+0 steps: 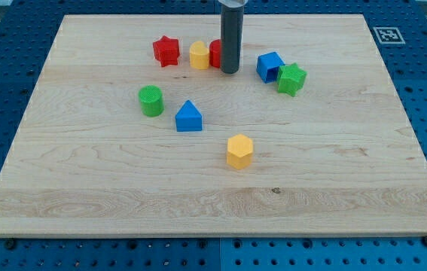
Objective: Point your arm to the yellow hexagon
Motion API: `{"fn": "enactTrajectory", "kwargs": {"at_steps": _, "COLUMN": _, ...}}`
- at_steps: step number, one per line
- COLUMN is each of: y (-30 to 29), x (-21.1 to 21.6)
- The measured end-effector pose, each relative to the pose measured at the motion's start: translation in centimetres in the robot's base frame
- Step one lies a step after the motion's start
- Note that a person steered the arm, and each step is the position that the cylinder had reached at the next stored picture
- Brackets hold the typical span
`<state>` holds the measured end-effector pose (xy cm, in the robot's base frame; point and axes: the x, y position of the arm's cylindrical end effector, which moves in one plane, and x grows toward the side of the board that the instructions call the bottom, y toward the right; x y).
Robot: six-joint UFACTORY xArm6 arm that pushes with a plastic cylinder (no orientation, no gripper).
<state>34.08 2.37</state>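
The yellow hexagon (239, 151) lies on the wooden board (85, 181), a little below the middle. My rod comes down from the view's top and my tip (230, 71) rests near the top middle, well above the hexagon. The tip stands just in front of a red block (215, 53), which it partly hides, and right of a second yellow block (199, 55).
A red star (166, 50) lies left of the second yellow block. A blue block (270, 66) and a green star (291, 78) lie right of the tip. A green cylinder (151, 100) and a blue house-shaped block (188, 117) lie left of the middle.
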Motion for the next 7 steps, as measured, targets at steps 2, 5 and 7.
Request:
{"fn": "enactTrajectory", "kwargs": {"at_steps": 2, "y": 1.2, "x": 5.0}}
{"fn": "enactTrajectory", "kwargs": {"at_steps": 5, "y": 8.1, "x": 20.8}}
{"fn": "enactTrajectory", "kwargs": {"at_steps": 7, "y": -1.4, "x": 22.8}}
